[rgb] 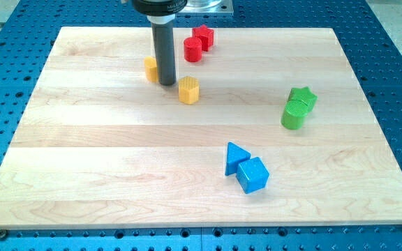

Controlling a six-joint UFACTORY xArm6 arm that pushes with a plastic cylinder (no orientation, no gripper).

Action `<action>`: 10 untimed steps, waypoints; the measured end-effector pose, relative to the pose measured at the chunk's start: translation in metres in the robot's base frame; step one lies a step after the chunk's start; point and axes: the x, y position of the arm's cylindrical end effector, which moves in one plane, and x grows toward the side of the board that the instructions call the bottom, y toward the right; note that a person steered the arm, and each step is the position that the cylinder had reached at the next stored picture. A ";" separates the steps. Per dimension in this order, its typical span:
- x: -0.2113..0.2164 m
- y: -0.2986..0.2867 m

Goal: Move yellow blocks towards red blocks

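We take the red cylinder (192, 49) as our landmark; it stands near the view's top edge of the wooden board (117, 174), and the red star-shaped block (204, 35) touches it on its upper right side. Our arm has no hand that opens or closes and it holds nothing: it ends only in a dark rod, and my tip (167, 84) stands on the board to the lower left of the red cylinder, near it. One yellow block (151, 68) is partly hidden behind the rod, on the rod's left side, so we cannot tell its shape; it seems to touch the rod or to be just beside it, and it lies to the left of the red cylinder and a little lower. The yellow hexagonal block (189, 90) lies directly below the red cylinder, just beside my tip on its right, with a narrow gap. Well apart from the red cylinder, toward the view's right, the green star (303, 95) touches the green cylinder (294, 113). Far below the landmark and a little right, the blue triangle (235, 156) touches the blue cube (252, 174).
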 end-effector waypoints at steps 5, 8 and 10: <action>-0.011 -0.011; -0.019 0.056; 0.040 -0.015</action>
